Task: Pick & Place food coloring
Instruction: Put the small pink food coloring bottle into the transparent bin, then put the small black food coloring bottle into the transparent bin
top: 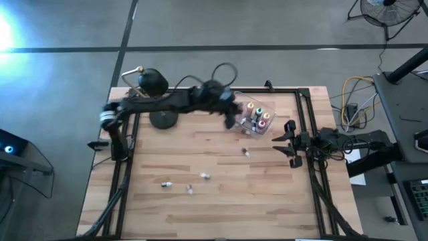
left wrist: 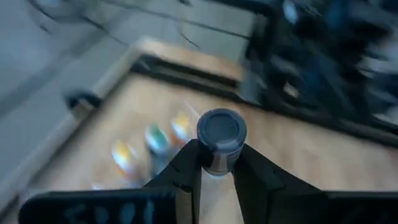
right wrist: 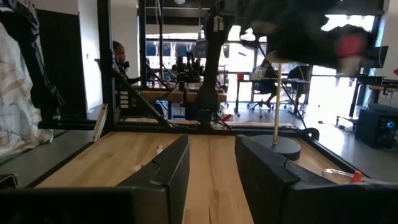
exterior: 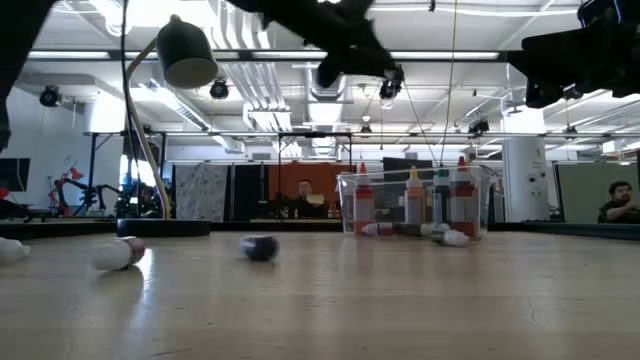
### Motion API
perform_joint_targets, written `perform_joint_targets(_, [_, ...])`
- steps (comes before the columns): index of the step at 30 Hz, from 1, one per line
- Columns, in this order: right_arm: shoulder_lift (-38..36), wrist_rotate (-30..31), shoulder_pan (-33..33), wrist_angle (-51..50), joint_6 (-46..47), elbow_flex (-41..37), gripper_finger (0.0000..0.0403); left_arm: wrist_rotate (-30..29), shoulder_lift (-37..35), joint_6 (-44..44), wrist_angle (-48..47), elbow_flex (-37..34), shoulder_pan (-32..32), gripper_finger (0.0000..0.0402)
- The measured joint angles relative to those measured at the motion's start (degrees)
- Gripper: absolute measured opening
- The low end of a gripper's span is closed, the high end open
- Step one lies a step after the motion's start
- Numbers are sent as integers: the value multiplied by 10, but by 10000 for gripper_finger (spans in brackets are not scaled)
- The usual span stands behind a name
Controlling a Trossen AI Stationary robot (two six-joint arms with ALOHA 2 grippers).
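in the left wrist view, a dark-capped food coloring bottle (left wrist: 221, 140) sits pinched between the left gripper (top: 231, 115) fingers, just left of the clear tub (top: 267, 126) at upper centre of the high view. upright bottles (top: 259, 115) fill the tub; loose bottles (top: 187, 182) lie at lower centre. the right gripper (top: 289, 142), jaws parted and empty, waits at right.

No text, label, brand, number or sign can be read in any of the views. The food coloring bottles (exterior: 412, 205) in the clear tub (exterior: 347, 205) carry labels, but the print on them is too small to be read.
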Motion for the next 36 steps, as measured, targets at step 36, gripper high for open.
perform_joint_targets(36, [5, 0, 0, 0, 0, 0, 123, -80, -202, 53, -437, -250, -177, 188])
